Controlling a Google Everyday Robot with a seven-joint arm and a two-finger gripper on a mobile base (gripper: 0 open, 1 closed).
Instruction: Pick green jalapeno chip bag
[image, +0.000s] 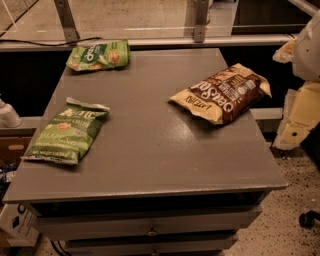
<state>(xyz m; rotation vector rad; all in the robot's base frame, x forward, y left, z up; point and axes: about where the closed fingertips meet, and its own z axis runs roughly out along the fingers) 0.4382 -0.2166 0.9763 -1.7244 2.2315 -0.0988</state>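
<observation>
The green jalapeno chip bag (66, 132) lies flat at the left edge of the grey tabletop (155, 145). It is elongated and light green, with white lettering and a white crimped top end. My gripper (301, 55) is at the far right edge of the view, beside the table's right side and well away from the bag. Only white and cream parts of the arm (300, 117) show there, and nothing is seen held in it.
A smaller green bag with a dark logo panel (99, 55) lies at the back left corner. A brown-and-cream bag (222, 93) lies at the right. A metal rail (150, 42) runs behind the table. Drawers (150, 222) sit below the front edge.
</observation>
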